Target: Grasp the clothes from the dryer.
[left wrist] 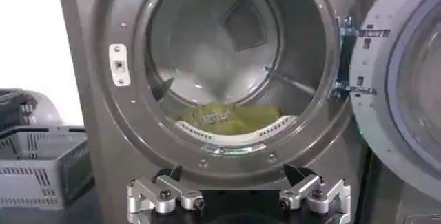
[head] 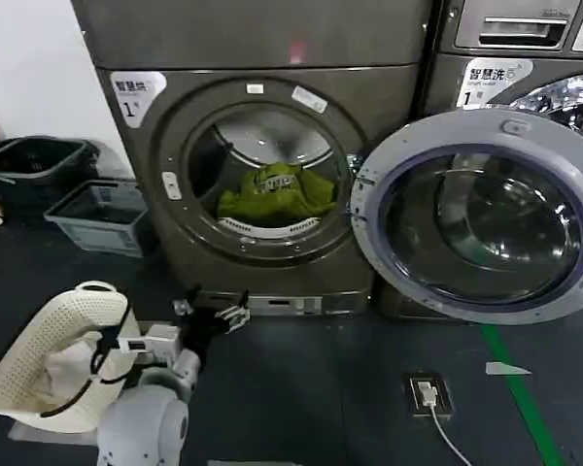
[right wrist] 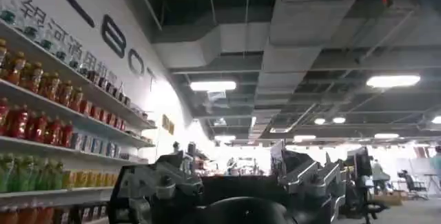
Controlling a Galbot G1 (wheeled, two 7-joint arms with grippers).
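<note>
- Left gripper [head: 214, 317] sits low in front of the dryer [head: 262, 165], below the porthole and level with the bottom panel; fingers spread wide apart, nothing between them.
- Left wrist view has the same gripper [left wrist: 238, 187] at frame bottom, both fingertips [left wrist: 170, 175] dark and pointed at the porthole rim, aimed straight into the drum.
- Right gripper [right wrist: 238, 191] shows in the right wrist view, pointed up and away at a ceiling and shelves of bottles [right wrist: 41, 129]; fingers stand apart, holding nothing.
- Clothes [head: 275, 192]: olive-green bundle with a pale printed patch, lying on the drum floor just behind the front lip. In the left wrist view the lip hides the lower part of the clothes [left wrist: 231, 118], so just the top of the bundle is seen.
- Head view gives whole what the left wrist view shows in part: the door [head: 476, 214] swung fully open to the right of the porthole, hinge side against the opening's right edge.
- Room: the porthole is unobstructed, with open drum space above and around the bundle; a drum paddle [left wrist: 289, 80] sticks in on the hinge side.
- Left of the dryer: a grey basket [head: 102, 216] on the floor, well apart from the gripper. A white mesh basket [head: 63, 354] sits beside the left arm.
</note>
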